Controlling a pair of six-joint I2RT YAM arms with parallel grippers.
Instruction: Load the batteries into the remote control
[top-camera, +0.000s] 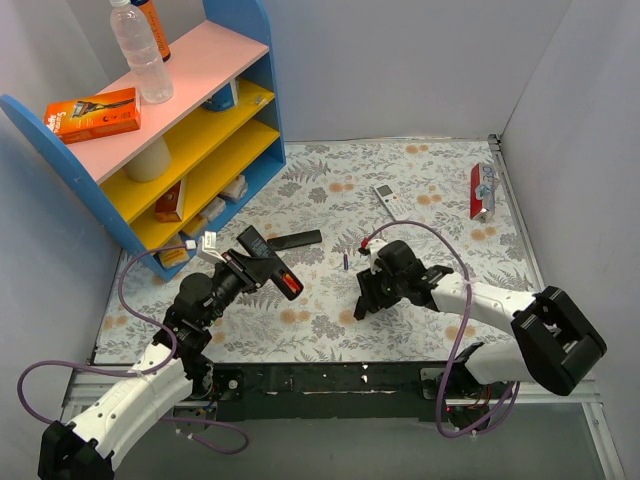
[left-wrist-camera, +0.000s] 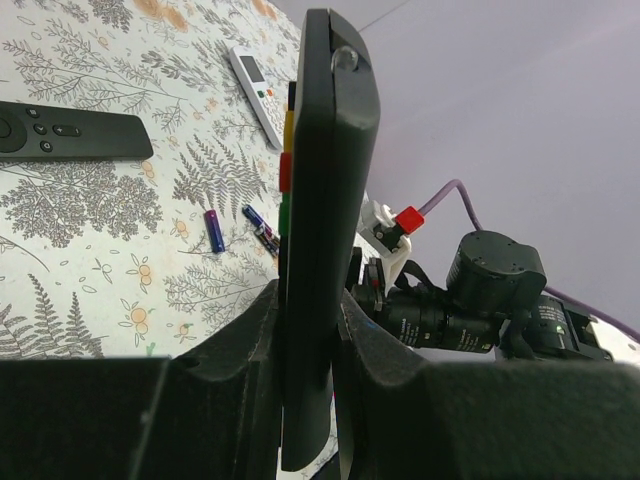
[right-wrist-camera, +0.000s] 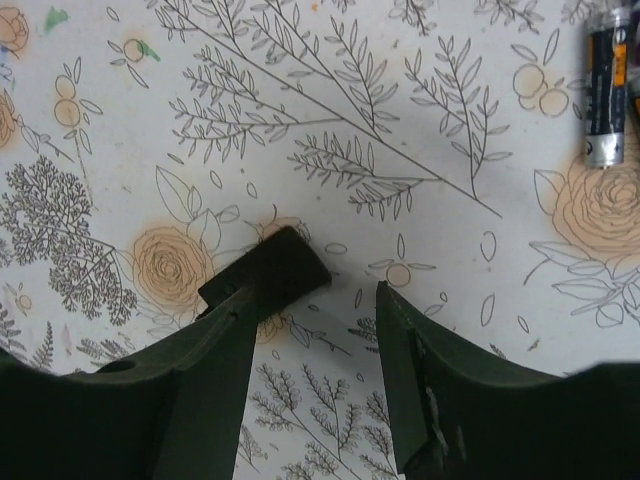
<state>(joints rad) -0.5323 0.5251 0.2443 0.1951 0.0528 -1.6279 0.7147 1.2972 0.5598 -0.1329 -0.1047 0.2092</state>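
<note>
The left gripper (top-camera: 255, 266) (left-wrist-camera: 310, 300) is clamped on the remote control (top-camera: 280, 275) (left-wrist-camera: 325, 180), its two fingers (left-wrist-camera: 262, 320) pressing the long black body from either side near its middle. The remote is raised off the flowered tabletop (top-camera: 300, 325) and turned edge-on to the wrist camera, with red, yellow and green buttons showing along one face. To its right, the right gripper (top-camera: 365, 298) (right-wrist-camera: 335, 295) hangs low over the tabletop with its fingers (right-wrist-camera: 415, 380) spread partly apart and a small black piece between them, lying on the printed leaves and flowers. A dark battery (right-wrist-camera: 607, 90) with a metal end lies on the tabletop well apart from those fingers, at the upper right corner of the right wrist view. Just beyond the right gripper, a purple-blue battery (top-camera: 346, 261) (left-wrist-camera: 214, 230) lies flat, and the left wrist view shows a second battery (left-wrist-camera: 262, 234) near it, the two not touching. Further back, a shorter black remote (top-camera: 293, 240) (left-wrist-camera: 70, 132) lies face up, its round pad and small buttons visible. Beyond that, a small white remote (top-camera: 388, 195) (left-wrist-camera: 258, 90) rests on the tabletop, and a red package (top-camera: 481, 190) sits near the right wall. At the far left stands a blue shelf (top-camera: 255, 95) with yellow boards, carrying a clear bottle (top-camera: 140, 55) and an orange box (top-camera: 93, 115) on its pink top.
</note>
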